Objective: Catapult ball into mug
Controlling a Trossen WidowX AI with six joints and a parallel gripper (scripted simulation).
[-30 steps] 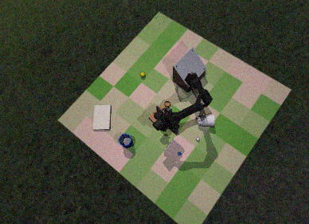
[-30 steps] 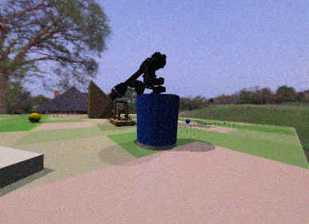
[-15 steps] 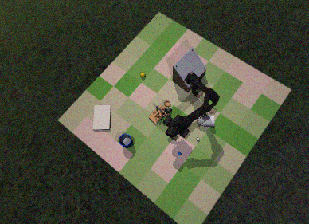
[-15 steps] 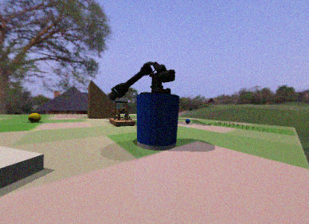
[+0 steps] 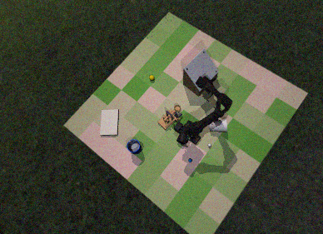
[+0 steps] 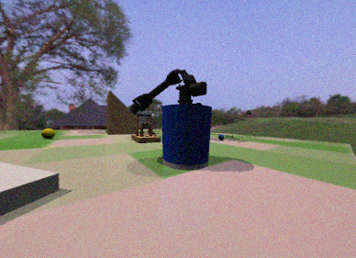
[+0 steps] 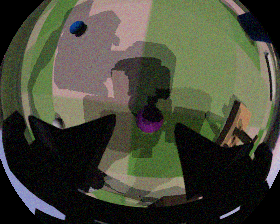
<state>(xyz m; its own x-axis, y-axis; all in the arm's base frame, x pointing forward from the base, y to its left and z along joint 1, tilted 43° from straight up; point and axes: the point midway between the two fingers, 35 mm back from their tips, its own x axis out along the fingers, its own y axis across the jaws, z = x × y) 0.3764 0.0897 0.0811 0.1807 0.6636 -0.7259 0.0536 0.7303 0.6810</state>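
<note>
A purple ball lies on the mat in the wrist view, between the fingertips as seen from above. It is hidden under the arm in the top view. My gripper is partly open and empty, pointing down above the ball. The height gap is hard to judge. The wooden catapult stands close beside the gripper, its cup end toward the grey block in the top view. The blue mug stands upright, beyond the catapult from the arm's base.
A blue ball, a small white ball and a yellow ball lie on the mat. A white slab lies left of the mug. A whitish object lies under the arm; a grey-topped block stands behind.
</note>
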